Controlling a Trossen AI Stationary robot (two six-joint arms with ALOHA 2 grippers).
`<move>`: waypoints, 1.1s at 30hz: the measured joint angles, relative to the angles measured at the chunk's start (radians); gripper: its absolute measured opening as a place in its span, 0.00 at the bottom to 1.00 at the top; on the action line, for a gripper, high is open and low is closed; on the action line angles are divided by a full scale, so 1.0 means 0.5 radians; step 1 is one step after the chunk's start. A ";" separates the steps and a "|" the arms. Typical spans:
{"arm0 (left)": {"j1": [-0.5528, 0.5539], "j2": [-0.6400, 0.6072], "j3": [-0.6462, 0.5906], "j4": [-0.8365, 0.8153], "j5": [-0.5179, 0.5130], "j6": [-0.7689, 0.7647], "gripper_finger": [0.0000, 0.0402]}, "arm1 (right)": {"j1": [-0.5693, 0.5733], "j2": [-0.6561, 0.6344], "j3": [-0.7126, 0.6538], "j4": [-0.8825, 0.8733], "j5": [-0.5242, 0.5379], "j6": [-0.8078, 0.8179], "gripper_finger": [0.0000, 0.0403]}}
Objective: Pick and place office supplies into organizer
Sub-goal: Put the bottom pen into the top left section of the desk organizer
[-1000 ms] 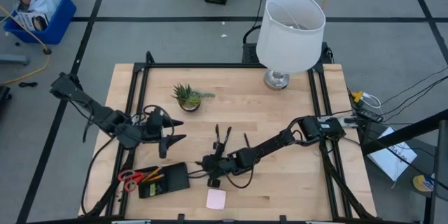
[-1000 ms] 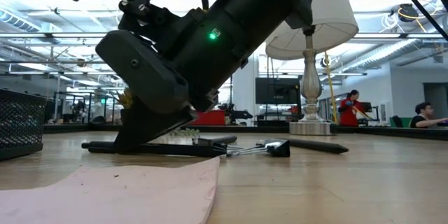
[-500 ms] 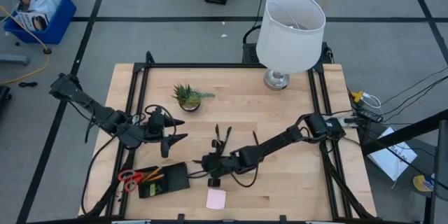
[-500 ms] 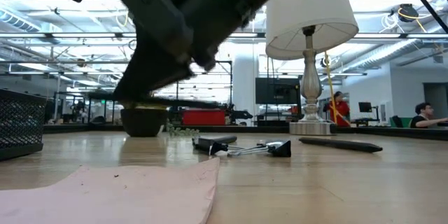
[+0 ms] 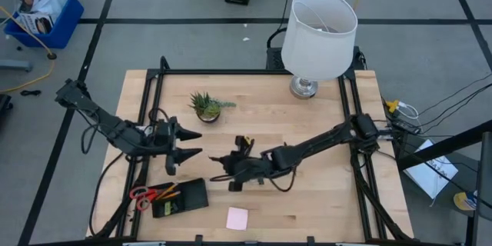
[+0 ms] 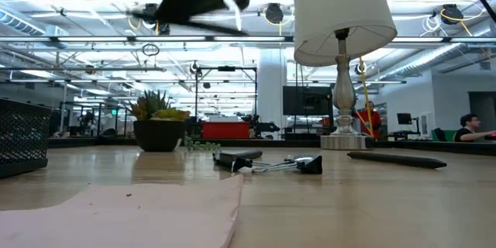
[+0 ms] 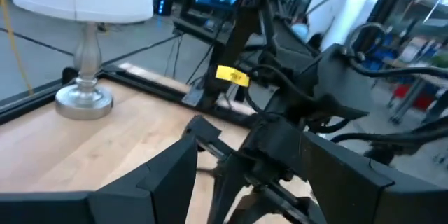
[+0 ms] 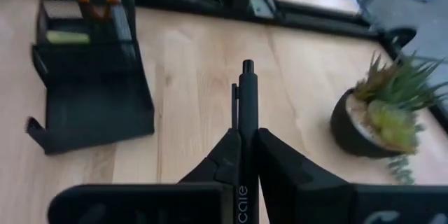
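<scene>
My right gripper (image 5: 224, 167) hangs over the table's middle, shut on a thin black pen (image 8: 246, 98). The black organizer (image 5: 181, 197) stands near the front left edge. Red-handled scissors (image 5: 142, 195), pencils (image 5: 167, 193) and a yellow-green block (image 8: 66, 37) are in it. The pink sticky-note pad (image 5: 237, 217) lies flat near the front edge. More black pens and a clip (image 5: 244, 145) lie on the wood at mid-table. My left gripper (image 5: 198, 144) hovers open left of them, holding nothing. My right gripper pinches the pen's barrel (image 8: 245, 155) between its two fingers. The pen lies along the fingers, and its clip end (image 8: 246, 70) sticks out ahead of the tips toward the table's left. The pen is lifted clear of the table, roughly level.
A small potted plant (image 5: 206, 106) stands at the far left of centre. A white-shaded lamp (image 5: 317, 34) stands at the far edge. In the low view a binder clip (image 6: 301, 164) and pens (image 6: 395, 159) lie on the wood. Bare wood lies right of centre.
My right gripper has risen from the table with the pen, which was lying on the wood and now hangs clear, high above it. My left gripper has tipped upward a little and stays open.
</scene>
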 joint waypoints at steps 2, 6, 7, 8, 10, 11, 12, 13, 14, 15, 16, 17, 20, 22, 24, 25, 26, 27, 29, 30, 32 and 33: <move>-0.012 0.001 0.000 0.038 -0.001 0.000 0.64 | 0.014 -0.070 -0.015 0.024 0.005 -0.023 0.06; -0.024 0.008 0.000 0.037 0.000 0.031 0.64 | 0.049 -0.211 -0.079 0.114 0.134 -0.096 0.06; -0.023 0.015 0.000 0.042 -0.001 0.040 0.64 | 0.058 -0.240 -0.108 0.169 0.174 -0.124 0.06; -0.023 0.025 0.000 0.056 -0.014 0.043 0.64 | 0.064 -0.268 -0.139 0.239 0.203 -0.147 0.06; -0.023 0.054 0.000 0.113 -0.054 0.041 0.64 | 0.064 -0.315 -0.211 0.408 0.189 -0.207 0.06; -0.023 0.072 0.000 0.155 -0.057 0.047 0.64 | 0.063 -0.329 -0.240 0.498 0.153 -0.231 0.06; -0.023 0.093 0.000 0.191 -0.061 0.061 0.64 | 0.063 -0.340 -0.269 0.569 0.126 -0.247 0.06; -0.023 0.123 0.000 0.218 -0.066 0.072 0.64 | 0.061 -0.346 -0.298 0.621 0.102 -0.259 0.06; -0.023 0.154 0.000 0.239 -0.073 0.082 0.64 | 0.058 -0.346 -0.321 0.667 0.090 -0.267 0.06; -0.023 0.189 0.000 0.251 -0.097 0.105 0.64 | 0.057 -0.343 -0.339 0.693 0.091 -0.271 0.06; -0.023 0.221 0.000 0.271 -0.121 0.126 0.64 | 0.054 -0.341 -0.358 0.693 0.093 -0.274 0.06; -0.026 0.248 0.000 0.300 -0.148 0.132 0.64 | 0.051 -0.339 -0.370 0.700 0.093 -0.278 0.06; -0.031 0.313 0.000 0.361 -0.167 0.134 0.64 | 0.049 -0.341 -0.409 0.797 0.094 -0.297 0.06; -0.032 0.362 0.000 0.376 -0.167 0.150 0.64 | 0.049 -0.342 -0.424 0.872 0.093 -0.338 0.06; -0.032 0.387 -0.001 0.381 -0.168 0.159 0.64 | 0.050 -0.342 -0.431 0.904 0.092 -0.374 0.06; -0.032 0.390 -0.001 0.385 -0.168 0.157 0.64 | 0.053 -0.342 -0.432 0.909 0.092 -0.379 0.06; -0.032 0.396 -0.001 0.389 -0.168 0.154 0.64 | 0.053 -0.342 -0.432 0.911 0.092 -0.382 0.06; -0.032 0.406 -0.001 0.399 -0.167 0.154 0.64 | 0.053 -0.342 -0.432 0.914 0.092 -0.383 0.06; -0.032 0.422 -0.001 0.402 -0.164 0.153 0.64 | 0.053 -0.342 -0.432 0.929 0.092 -0.392 0.06; -0.034 0.429 -0.001 0.405 -0.163 0.152 0.64 | 0.053 -0.342 -0.432 0.941 0.092 -0.402 0.06; -0.041 0.443 -0.001 0.408 -0.162 0.146 0.64 | 0.053 -0.342 -0.433 0.970 0.092 -0.428 0.06; -0.044 0.454 -0.001 0.405 -0.162 0.146 0.64 | 0.054 -0.342 -0.433 0.989 0.092 -0.435 0.06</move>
